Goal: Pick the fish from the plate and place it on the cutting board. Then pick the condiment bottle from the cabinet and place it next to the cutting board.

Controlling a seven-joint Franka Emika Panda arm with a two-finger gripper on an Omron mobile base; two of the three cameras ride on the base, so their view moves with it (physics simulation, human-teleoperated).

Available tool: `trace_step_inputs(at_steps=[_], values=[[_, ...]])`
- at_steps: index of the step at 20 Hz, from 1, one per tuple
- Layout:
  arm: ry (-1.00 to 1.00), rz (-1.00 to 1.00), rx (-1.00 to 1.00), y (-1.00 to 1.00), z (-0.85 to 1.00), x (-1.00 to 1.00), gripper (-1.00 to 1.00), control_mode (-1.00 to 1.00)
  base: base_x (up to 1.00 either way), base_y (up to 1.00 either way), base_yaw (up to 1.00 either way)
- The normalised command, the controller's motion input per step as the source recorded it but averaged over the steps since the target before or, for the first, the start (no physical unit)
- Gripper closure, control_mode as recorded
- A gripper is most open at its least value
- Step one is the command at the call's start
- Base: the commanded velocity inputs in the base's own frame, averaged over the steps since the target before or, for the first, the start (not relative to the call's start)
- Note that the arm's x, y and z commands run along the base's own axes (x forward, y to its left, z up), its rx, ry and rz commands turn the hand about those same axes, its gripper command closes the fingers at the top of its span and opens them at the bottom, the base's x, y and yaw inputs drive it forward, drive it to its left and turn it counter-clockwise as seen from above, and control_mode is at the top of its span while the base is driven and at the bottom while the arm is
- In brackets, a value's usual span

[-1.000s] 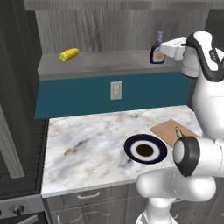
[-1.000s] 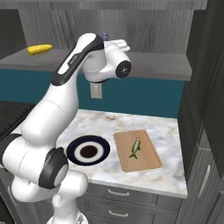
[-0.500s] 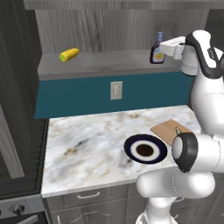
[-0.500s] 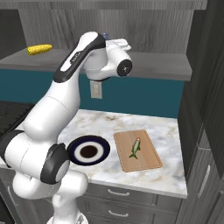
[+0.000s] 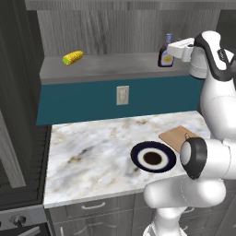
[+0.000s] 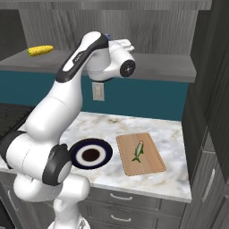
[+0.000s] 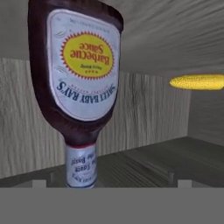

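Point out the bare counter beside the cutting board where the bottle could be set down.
Right of the cutting board, bare marble runs to the counter's right edge; another strip lies behind it, toward the teal wall. Left of the plate, the marble is widest. It is crowded where plate and board lie close. The fish lies on the board.

Home kitchen, rendered. Marble-look counter w/ grey drawers below, teal backsplash w/ wall outlet, grey wood-grain shelf above. Stove edge w/ knobs at left. Food stuff around: corn cob, BBQ sauce bottle, cutting board, plate.
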Motion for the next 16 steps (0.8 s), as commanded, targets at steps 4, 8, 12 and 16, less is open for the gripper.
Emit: trace_step_inputs(at_steps=[4, 8, 12, 16], values=[[0.0, 0.0, 0.0, -0.01, 0.0, 0.07, -1.0, -1.0, 0.0, 0.0, 0.0], [0.0, 0.0, 0.0, -0.03, 0.0, 0.09, -1.0, -1.0, 0.0, 0.0, 0.0], [0.0, 0.0, 0.0, -0.04, -0.03, 0.08, -1.0, -1.0, 0.0, 0.0, 0.0], [0.0, 0.0, 0.0, -0.03, -0.09, 0.09, -1.0, -1.0, 0.0, 0.0, 0.0]])
